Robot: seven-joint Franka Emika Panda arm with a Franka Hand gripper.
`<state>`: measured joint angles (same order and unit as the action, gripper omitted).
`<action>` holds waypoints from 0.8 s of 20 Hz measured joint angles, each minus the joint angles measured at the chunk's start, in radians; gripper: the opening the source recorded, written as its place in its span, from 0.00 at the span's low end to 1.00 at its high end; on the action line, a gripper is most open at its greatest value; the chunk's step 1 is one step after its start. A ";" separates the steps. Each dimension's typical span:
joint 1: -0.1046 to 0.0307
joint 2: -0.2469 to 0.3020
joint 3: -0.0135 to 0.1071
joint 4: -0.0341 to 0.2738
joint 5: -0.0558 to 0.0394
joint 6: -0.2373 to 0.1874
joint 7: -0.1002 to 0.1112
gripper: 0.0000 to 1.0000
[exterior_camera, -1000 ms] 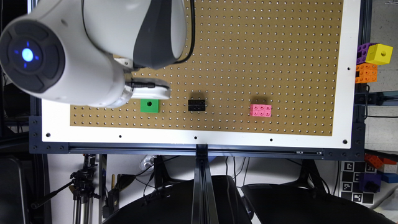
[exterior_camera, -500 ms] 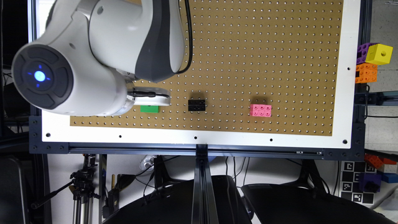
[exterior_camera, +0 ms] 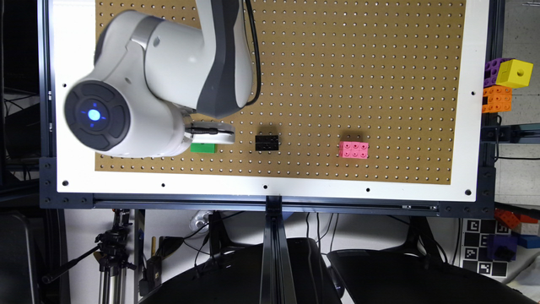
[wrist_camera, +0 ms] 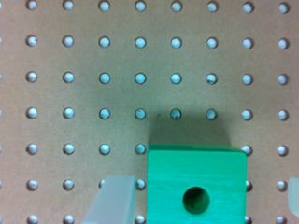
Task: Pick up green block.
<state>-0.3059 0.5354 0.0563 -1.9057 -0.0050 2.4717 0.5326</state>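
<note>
Since the earlier frames, the arm (exterior_camera: 168,80) has shifted toward the exterior view's right and now covers more of the green block (exterior_camera: 203,147), of which a thin strip shows below the white end effector (exterior_camera: 211,134).

Exterior view: the green block lies on the brown pegboard bench (exterior_camera: 337,63), near its lower edge and toward the exterior view's left. A black studded brick (exterior_camera: 266,143) sits to the block's right, apart from it, and a pink studded brick (exterior_camera: 353,150) sits farther right, well apart from both. Off the board's right edge stands a stack of yellow, purple and orange blocks (exterior_camera: 504,84).

Wrist view: the green block (wrist_camera: 196,184) rests flat on the pegboard, its face with one round dark hole turned to the camera. One translucent fingertip (wrist_camera: 114,200) stands just beside one flank of the block; the edge of the other fingertip (wrist_camera: 294,191) shows beyond the opposite flank with a gap of pegboard between. The fingers are apart, flanking the block and not clamped on it.
</note>
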 joint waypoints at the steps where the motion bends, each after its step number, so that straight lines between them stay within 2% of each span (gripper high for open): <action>1: 0.000 0.003 0.000 0.000 0.0000 0.003 0.000 1.00; 6: 0.000 0.042 0.000 0.001 0.0000 0.039 0.000 1.00; 9: 0.000 0.052 0.000 0.002 0.0000 0.046 0.000 1.00; 11: 0.000 0.074 0.000 0.003 0.0000 0.068 0.000 1.00; 12: 0.000 0.083 -0.001 0.006 -0.0016 0.080 0.000 1.00; 16: 0.001 0.098 0.000 0.030 -0.0016 0.080 0.000 1.00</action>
<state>-0.3049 0.6330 0.0558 -1.8761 -0.0067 2.5521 0.5326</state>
